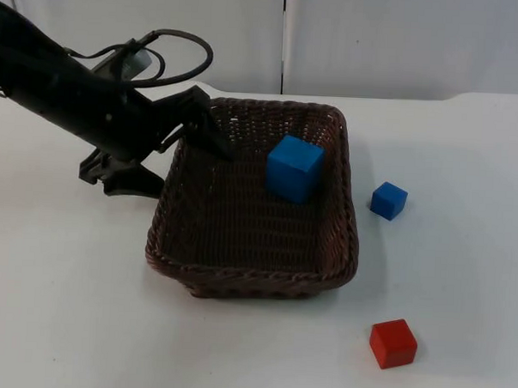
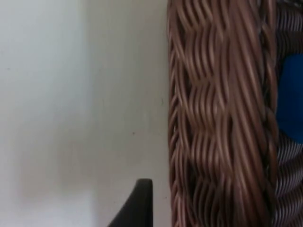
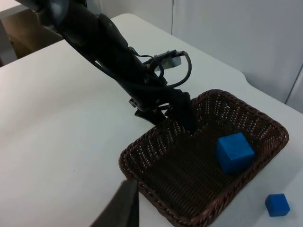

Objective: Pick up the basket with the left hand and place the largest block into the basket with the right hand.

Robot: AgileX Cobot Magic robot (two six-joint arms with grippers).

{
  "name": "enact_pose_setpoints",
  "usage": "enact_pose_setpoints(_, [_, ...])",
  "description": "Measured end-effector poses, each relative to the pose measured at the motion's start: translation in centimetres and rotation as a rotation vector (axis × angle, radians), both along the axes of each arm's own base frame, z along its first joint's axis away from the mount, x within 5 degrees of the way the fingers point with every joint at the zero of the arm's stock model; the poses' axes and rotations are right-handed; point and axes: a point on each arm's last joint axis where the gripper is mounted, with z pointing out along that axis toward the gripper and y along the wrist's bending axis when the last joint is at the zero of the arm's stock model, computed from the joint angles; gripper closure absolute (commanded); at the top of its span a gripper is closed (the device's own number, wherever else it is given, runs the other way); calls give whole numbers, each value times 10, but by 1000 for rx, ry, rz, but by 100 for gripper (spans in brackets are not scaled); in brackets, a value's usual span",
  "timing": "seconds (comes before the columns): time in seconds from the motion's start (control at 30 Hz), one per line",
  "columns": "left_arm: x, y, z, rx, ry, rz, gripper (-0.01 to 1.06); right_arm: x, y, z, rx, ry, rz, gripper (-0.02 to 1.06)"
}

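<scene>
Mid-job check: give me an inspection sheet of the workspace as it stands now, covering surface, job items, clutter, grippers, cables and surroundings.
Surface: white table, nothing spilled.
Job's things: brown wicker basket on the table; large blue block inside it.
Clutter: small blue block and red block on the table beside the basket.
Grippers: left gripper astride the basket's rim; right gripper raised above the table.
Cables: nothing to report.
Surroundings: grey partition wall behind the table.

no readable text, labels or numbers anywhere.

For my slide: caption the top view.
Left gripper straddles the basket rim; large blue block lies inside.
</scene>
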Motion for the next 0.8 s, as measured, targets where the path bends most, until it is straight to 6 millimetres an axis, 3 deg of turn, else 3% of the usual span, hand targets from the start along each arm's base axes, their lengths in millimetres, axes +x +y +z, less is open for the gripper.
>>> enact_pose_setpoints(0.5, [-2, 3, -1, 65, -3, -38, 11, 0, 0, 0, -2, -2, 1, 0])
enact_pose_setpoints(0.8, [-9, 7, 32, 104, -83, -53, 11, 0, 0, 0, -2, -2, 1, 0])
